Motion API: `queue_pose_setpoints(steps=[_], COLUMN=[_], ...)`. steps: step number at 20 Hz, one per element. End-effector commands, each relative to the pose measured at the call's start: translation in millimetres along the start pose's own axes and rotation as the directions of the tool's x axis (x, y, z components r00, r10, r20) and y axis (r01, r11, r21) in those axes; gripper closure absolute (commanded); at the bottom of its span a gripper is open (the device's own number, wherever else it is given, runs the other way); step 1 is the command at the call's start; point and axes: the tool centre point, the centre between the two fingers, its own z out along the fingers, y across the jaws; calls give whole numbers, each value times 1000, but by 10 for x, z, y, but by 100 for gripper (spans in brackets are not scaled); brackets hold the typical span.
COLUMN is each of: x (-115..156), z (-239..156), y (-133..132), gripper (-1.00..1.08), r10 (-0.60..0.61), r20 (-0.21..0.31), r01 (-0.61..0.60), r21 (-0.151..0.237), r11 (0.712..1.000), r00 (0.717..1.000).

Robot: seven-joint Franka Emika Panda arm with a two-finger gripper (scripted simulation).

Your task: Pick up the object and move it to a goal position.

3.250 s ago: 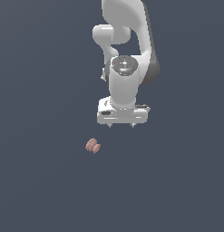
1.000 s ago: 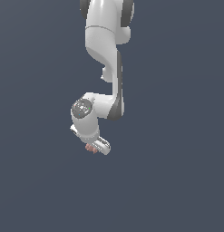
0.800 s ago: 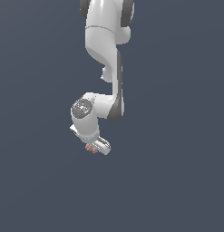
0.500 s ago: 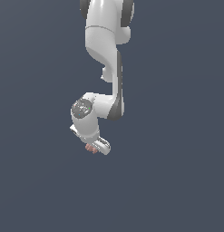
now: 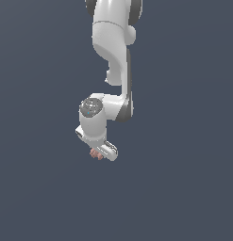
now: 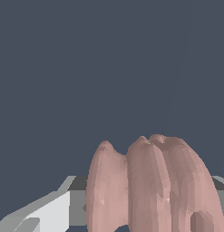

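The object, a small pinkish-brown lump of rounded lobes, peeks out under the white gripper in the exterior view. The arm is bent down over it, and the hand covers most of it. In the wrist view the object fills the space between the two fingers, very close to the camera. Its sides meet the finger on either side, so the gripper looks shut on it.
The flat dark grey-blue ground runs all around the arm. The white arm links rise above the gripper. Nothing else shows.
Since 3.2 s ago the arm has swung down and to the exterior view's left onto the object. Over the last second the wrist has moved slightly up and to that view's right.
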Motion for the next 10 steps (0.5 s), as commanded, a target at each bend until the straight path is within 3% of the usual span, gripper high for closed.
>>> queue_pose_setpoints(steps=[1,10], x=[11,40], z=[-104,-597], y=[-76,-417], gripper=[108,108], r10=[14,84], r20=[-30,-174], r01=[-14,-85], r21=[1,4], r11=[1000,996], r00=[999,981])
